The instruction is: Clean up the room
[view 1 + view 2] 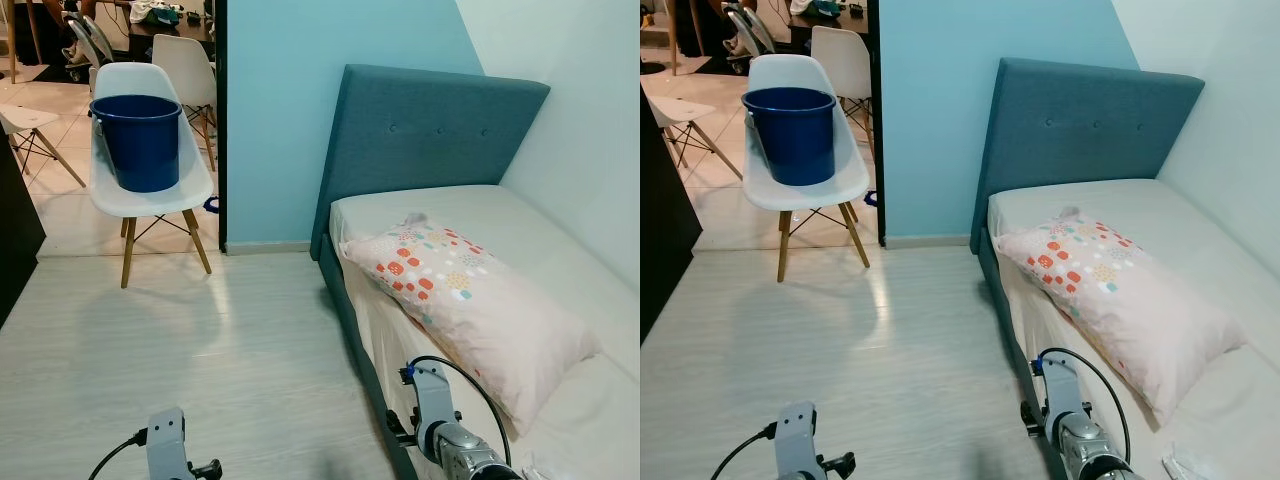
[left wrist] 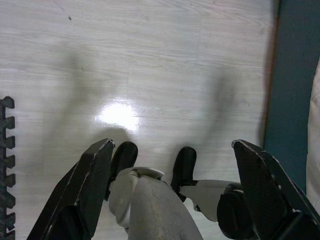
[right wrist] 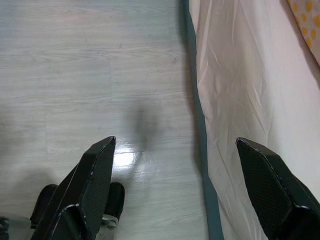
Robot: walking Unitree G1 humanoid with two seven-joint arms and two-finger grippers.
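Note:
A pink pillow (image 1: 468,300) with red and orange dots lies askew on the white sheet of the bed (image 1: 540,215), which has a teal headboard (image 1: 425,135). A blue bucket (image 1: 137,140) stands on a white chair (image 1: 150,190) by the doorway. A small crumpled white thing (image 1: 1180,465) lies on the sheet at the near edge. Both arms hang low: my left arm (image 1: 166,445) over the floor, my right arm (image 1: 437,415) beside the bed's edge. My left gripper (image 2: 170,150) and my right gripper (image 3: 175,145) are open over pale floor with nothing between the fingers.
Pale wood floor (image 1: 230,340) spreads between the chair and the bed. A light blue wall (image 1: 285,110) stands behind it. More white chairs (image 1: 185,60) and a desk are in the tiled room beyond. A dark foam mat edge (image 2: 6,165) lies near my feet.

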